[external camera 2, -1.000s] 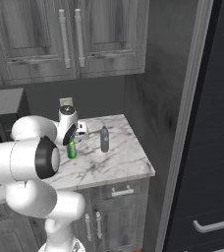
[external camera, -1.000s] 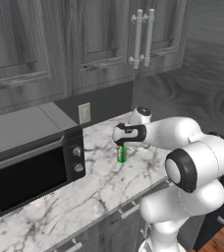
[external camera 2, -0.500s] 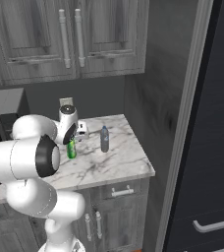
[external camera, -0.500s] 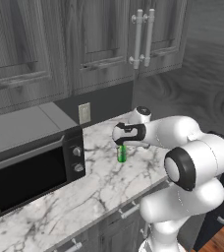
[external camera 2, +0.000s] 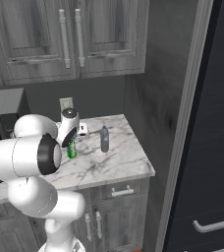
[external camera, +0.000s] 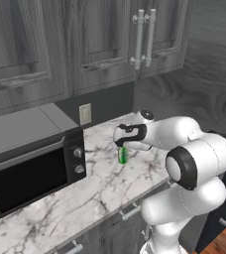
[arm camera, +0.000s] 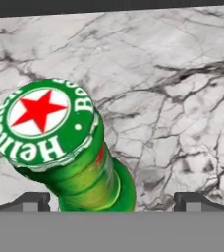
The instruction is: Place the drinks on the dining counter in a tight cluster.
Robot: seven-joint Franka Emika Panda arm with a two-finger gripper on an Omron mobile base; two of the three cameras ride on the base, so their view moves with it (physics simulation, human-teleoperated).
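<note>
1. Drinks are not yet on the dining counter: two of them stand on the marble worktop [external camera: 100, 193] beside the microwave [external camera: 33, 168], so as far as these views show no part of the cluster is made

2. Microwave worktop is where the work is now; the arm reaches over its far right end, below the grey wall cabinets [external camera: 105, 44], and the dining counter itself lies somewhere outside these views

3. Green glass bottle [external camera: 123, 155] stands upright on that worktop, directly under the gripper [external camera: 121, 141]; the hand view looks down on its red-star cap [arm camera: 42, 120], which sits left of centre between the finger tips

4. Grey bottle [external camera 2: 104, 139] stands upright just beside the green one, toward the worktop's right end, untouched

5. Gripper has its jaws spread wide apart and empty, lowered past the cap, with the neck between the finger tips

6. My judgement: this is the very start, the approach to the first pick. Still to do are closing on the green bottle, carrying it over, then fetching the other drinks
</note>
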